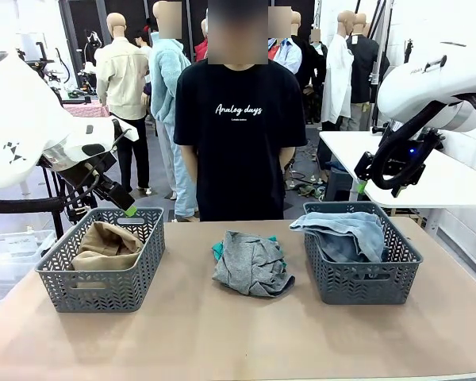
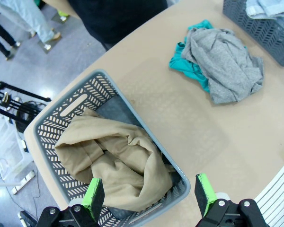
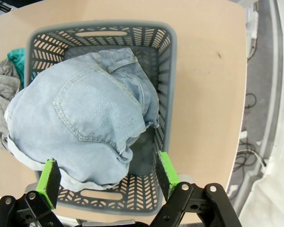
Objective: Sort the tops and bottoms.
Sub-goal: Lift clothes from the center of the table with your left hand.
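Hovering over the left basket (image 2: 46, 124) at lower left of the front view, the L gripper (image 2: 149, 193) had jaws wide, empty; tan top (image 2: 114, 166) lay inside. R gripper (image 3: 104, 176), upper right, was also wide & empty above the right basket (image 3: 166, 90), denim bottoms (image 3: 80, 124) spilling over its rim. Grey tee (image 1: 252, 266) sat mid-table atop the teal tee (image 1: 217, 252), btw baskets.
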Robot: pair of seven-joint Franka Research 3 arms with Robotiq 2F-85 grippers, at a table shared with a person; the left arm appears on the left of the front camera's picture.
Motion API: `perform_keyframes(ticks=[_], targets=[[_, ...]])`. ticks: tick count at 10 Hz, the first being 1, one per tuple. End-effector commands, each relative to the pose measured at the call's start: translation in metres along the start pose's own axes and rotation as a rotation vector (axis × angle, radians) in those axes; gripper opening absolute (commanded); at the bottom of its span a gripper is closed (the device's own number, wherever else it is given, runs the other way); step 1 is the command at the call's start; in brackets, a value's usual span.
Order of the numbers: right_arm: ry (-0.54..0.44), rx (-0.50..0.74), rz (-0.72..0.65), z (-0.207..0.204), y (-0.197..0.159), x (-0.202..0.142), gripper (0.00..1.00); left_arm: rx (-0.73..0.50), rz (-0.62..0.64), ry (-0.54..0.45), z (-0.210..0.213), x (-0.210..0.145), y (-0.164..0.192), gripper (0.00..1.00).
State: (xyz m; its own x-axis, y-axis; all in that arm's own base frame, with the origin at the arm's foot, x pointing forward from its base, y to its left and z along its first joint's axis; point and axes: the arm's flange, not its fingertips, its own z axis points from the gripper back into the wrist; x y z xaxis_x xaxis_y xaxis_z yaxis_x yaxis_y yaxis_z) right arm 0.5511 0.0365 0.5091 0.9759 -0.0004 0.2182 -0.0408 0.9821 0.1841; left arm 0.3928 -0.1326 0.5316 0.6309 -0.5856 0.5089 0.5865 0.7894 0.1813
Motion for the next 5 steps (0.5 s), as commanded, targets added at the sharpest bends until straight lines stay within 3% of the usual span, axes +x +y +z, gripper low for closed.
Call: perform_keyframes(ticks=[1, 3, 4, 5], targets=[[0.0, -0.025, -0.016, 0.001, 0.003, 0.001, 1.0, -0.001, -0.018, 0.003, -0.001, -0.002, 0.001, 1.0], [0.0, 0.0, 0.0, 0.0, 0.0, 0.0, 1.0, -0.001, -0.018, 0.003, -0.001, -0.002, 0.001, 1.0], [-0.035, -0.107, 0.136, 0.015, 0.032, -0.007, 1.0, -0.001, -0.018, 0.003, -0.001, -0.002, 0.001, 1.0], [-0.075, -0.136, 0.223, 0.029, 0.048, -0.018, 1.0, -0.001, -0.018, 0.003, -0.001, -0.002, 0.001, 1.0]])
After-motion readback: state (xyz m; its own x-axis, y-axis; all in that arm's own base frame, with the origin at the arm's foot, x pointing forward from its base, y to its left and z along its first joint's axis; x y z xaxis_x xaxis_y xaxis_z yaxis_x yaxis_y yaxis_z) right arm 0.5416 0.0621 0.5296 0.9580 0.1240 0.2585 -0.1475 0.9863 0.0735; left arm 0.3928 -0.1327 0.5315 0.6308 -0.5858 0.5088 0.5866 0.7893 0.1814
